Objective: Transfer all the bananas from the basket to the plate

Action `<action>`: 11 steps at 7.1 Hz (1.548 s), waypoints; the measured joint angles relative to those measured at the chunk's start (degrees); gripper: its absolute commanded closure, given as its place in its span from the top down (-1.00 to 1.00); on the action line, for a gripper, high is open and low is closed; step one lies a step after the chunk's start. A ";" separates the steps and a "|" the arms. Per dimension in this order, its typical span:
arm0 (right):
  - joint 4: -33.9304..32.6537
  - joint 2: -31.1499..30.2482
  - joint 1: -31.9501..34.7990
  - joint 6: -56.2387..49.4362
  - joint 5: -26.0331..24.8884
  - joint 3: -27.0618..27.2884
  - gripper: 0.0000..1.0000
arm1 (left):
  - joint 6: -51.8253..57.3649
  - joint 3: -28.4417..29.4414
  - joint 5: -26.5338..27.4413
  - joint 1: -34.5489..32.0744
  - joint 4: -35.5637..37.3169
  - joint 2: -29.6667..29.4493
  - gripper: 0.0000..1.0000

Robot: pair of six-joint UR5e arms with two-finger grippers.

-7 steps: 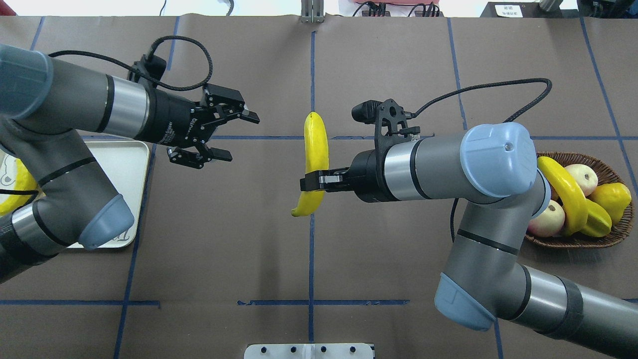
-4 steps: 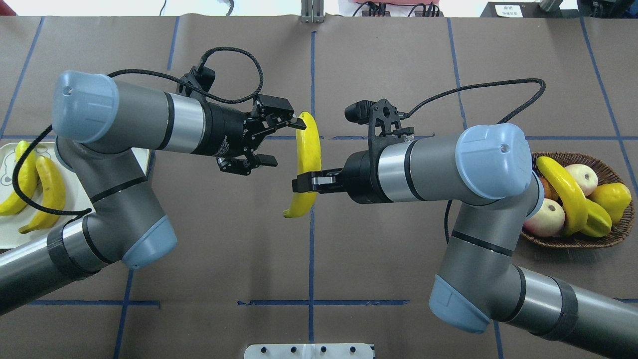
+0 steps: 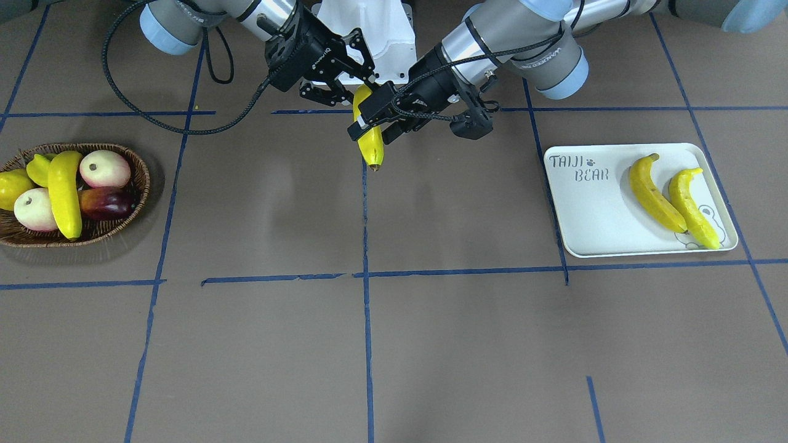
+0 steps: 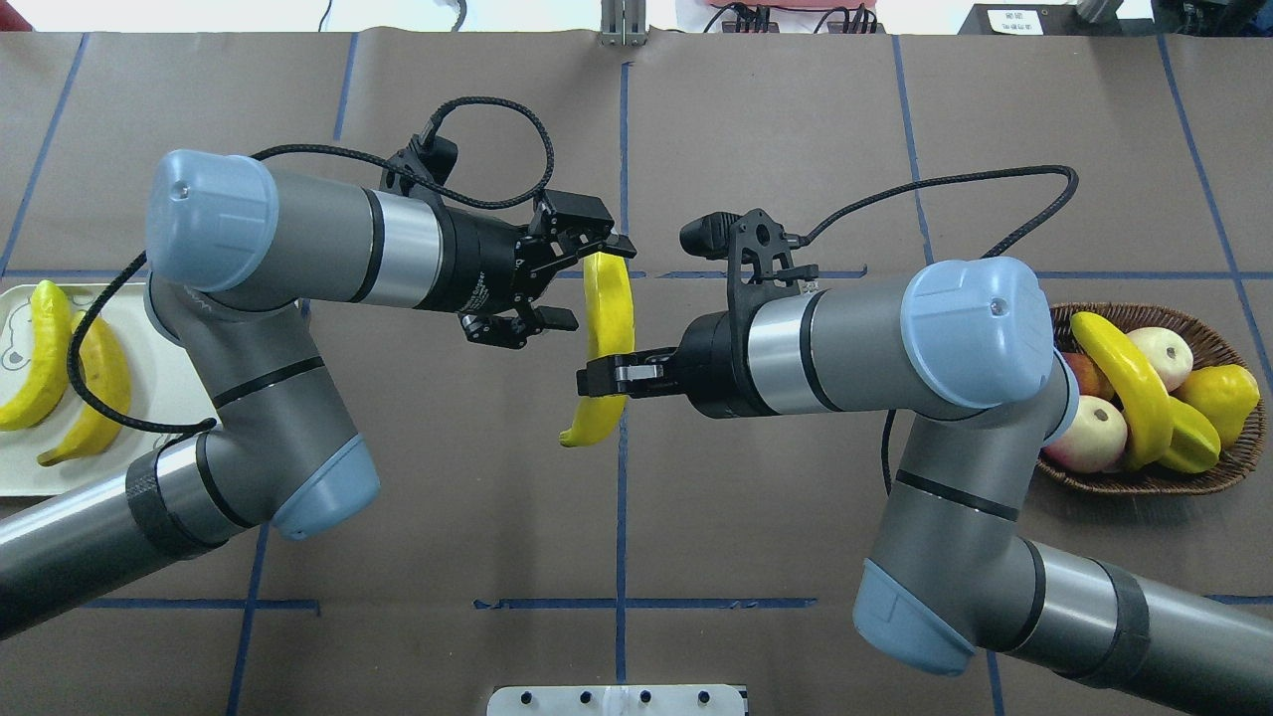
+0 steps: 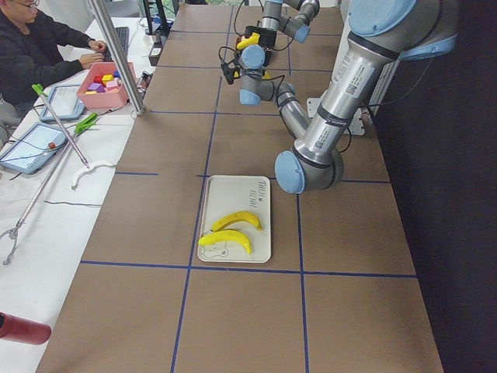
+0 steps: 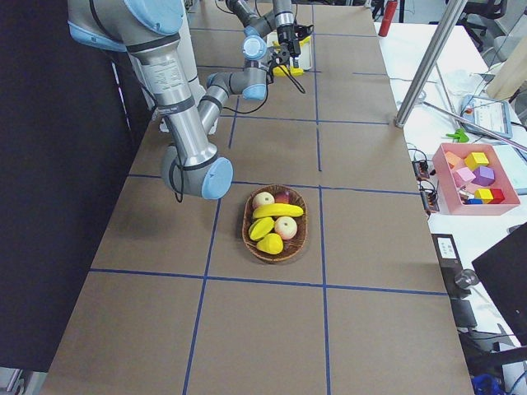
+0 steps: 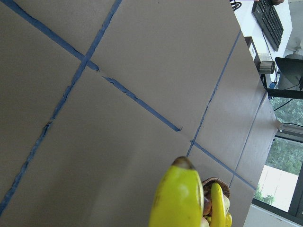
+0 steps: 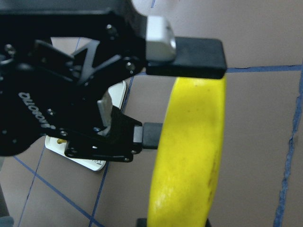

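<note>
Mid-table, off the surface: R gripper (image 4: 609,378) clamped on lower half of held banana (image 4: 609,308), which lies roughly along the centre tape line. L gripper (image 4: 595,281) at its upper end, jaws spread either side, not closed; contact unclear. Two bananas (image 3: 655,194) lie side by side on plate (image 3: 585,209), robot's L side. Fourth banana (image 3: 64,191) sits in basket (image 3: 123,224) w/ other fruit (image 3: 104,169), robot's R side.

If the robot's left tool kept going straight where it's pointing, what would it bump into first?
Probably the long yellow banana gripped by the right tool; the left tool has open fingers flanking its end.
</note>
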 measured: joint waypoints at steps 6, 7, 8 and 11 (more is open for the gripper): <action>0.07 0.35 0.07 4.40 -0.02 1.17 1.00 | 5.61 -0.51 -0.52 0.00 0.08 0.87 -1.00; 0.07 0.34 0.13 5.30 -0.01 1.34 1.00 | 5.78 -0.50 -0.59 -0.33 0.24 1.04 -1.00; -0.04 0.22 0.30 5.57 0.02 1.42 1.00 | 5.86 -0.32 -1.25 -1.22 0.43 1.28 -1.00; -4.59 -1.28 3.18 5.68 1.90 2.90 1.00 | 8.90 0.03 -8.21 -9.20 3.14 6.44 -1.00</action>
